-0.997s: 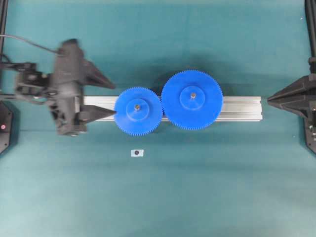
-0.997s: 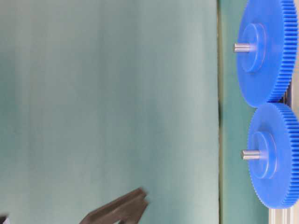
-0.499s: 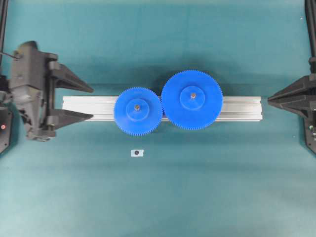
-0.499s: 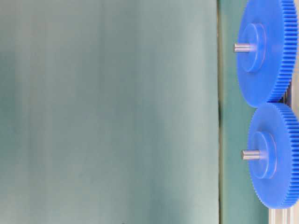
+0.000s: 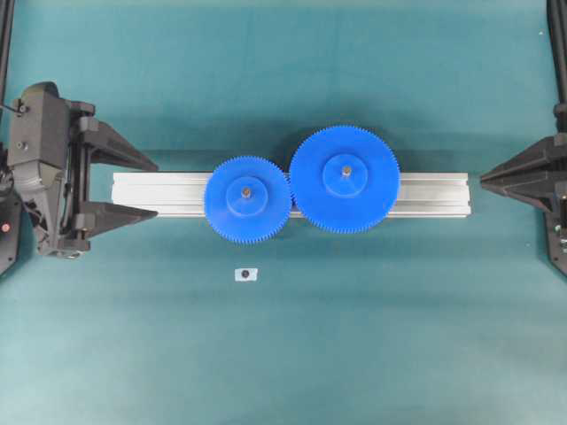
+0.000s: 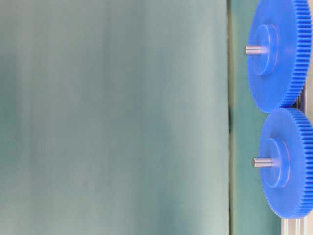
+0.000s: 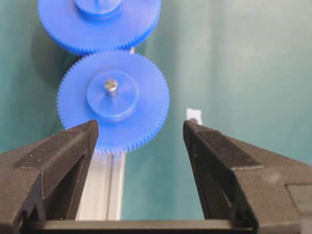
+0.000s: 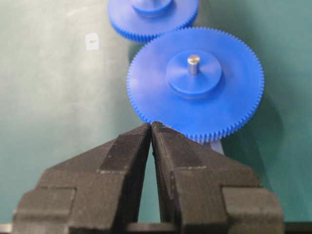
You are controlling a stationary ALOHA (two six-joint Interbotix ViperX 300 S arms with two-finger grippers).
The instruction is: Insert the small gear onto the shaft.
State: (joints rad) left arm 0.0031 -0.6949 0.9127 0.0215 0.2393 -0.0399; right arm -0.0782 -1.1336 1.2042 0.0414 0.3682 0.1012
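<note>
The small gear [image 5: 247, 196], blue with a raised hub, sits flat on the aluminium rail [image 5: 434, 195], and the shaft [image 5: 245, 189] pokes up through its hub. In the table-level view the small gear [image 6: 288, 161] shows the grey shaft [image 6: 262, 162] sticking out of its centre. My left gripper [image 5: 157, 189] is open and empty at the rail's left end, well clear of the gear. From the left wrist the small gear [image 7: 113, 100] lies ahead of my left gripper [image 7: 140, 126]. My right gripper [image 5: 483, 180] is shut and empty beyond the rail's right end.
The larger blue gear [image 5: 344, 179] sits on its own pin, its teeth meeting the small gear's on the right. A tiny white tag [image 5: 245, 274] with a dark dot lies on the green mat in front of the rail. Black frame posts stand at both side edges.
My left gripper has drawn back to the left, from beside the small gear to the rail's left end, and has left the table-level view. Gears and right gripper have not moved.
</note>
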